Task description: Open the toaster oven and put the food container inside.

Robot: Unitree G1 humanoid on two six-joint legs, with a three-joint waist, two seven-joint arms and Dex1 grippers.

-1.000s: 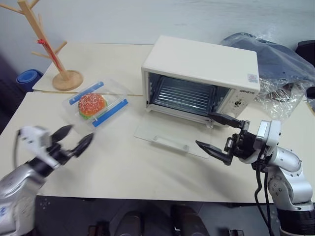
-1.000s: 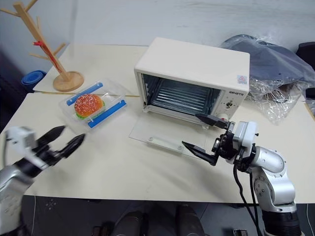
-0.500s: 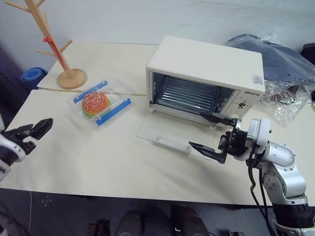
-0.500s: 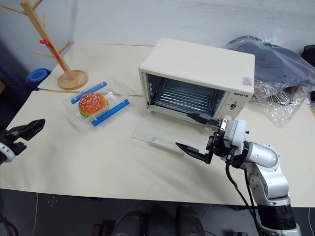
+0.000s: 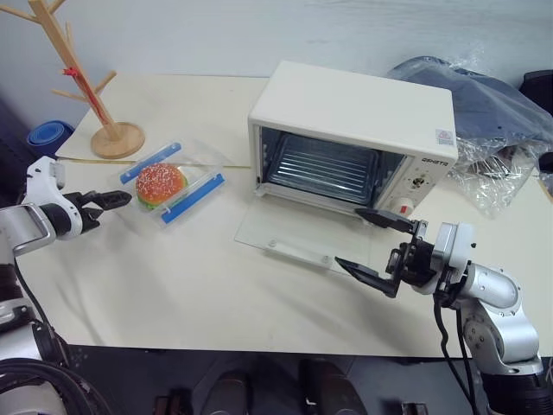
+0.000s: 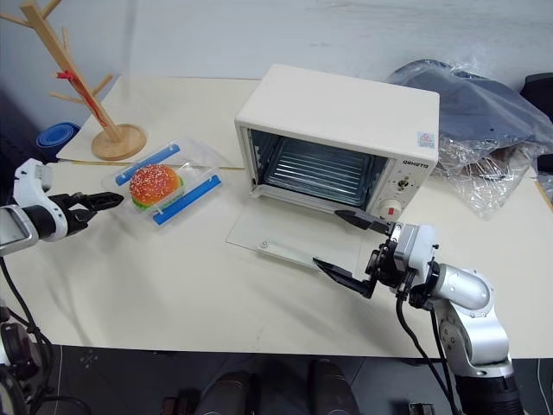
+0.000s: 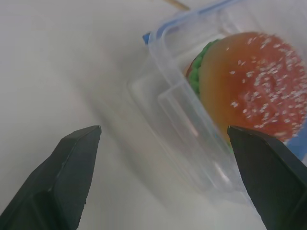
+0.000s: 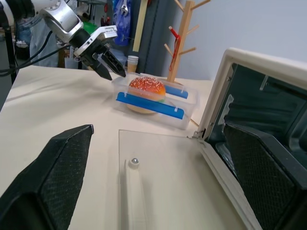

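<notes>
The cream-white toaster oven (image 5: 354,108) stands at the back of the table, its glass door (image 5: 298,238) folded down flat and the wire rack (image 5: 324,169) showing inside. To its left lies the clear food container (image 5: 170,184) with blue side clips and a sprinkled toy burger (image 7: 249,91). My left gripper (image 5: 112,202) is open, level with the container's near-left corner, which sits between its fingertips (image 7: 79,148) without being clasped. My right gripper (image 5: 347,236) is open and empty, hovering over the right end of the lowered door.
A wooden mug tree (image 5: 86,82) stands at the back left, with a blue round thing (image 5: 47,136) beyond the table edge. A dark bundle in clear plastic (image 5: 492,112) lies right of the oven. Bare tabletop (image 5: 199,285) runs in front of the container and door.
My left gripper has swung in from the table's front left edge up to the container's corner. The right gripper has stayed over the door. The view itself shifted slightly.
</notes>
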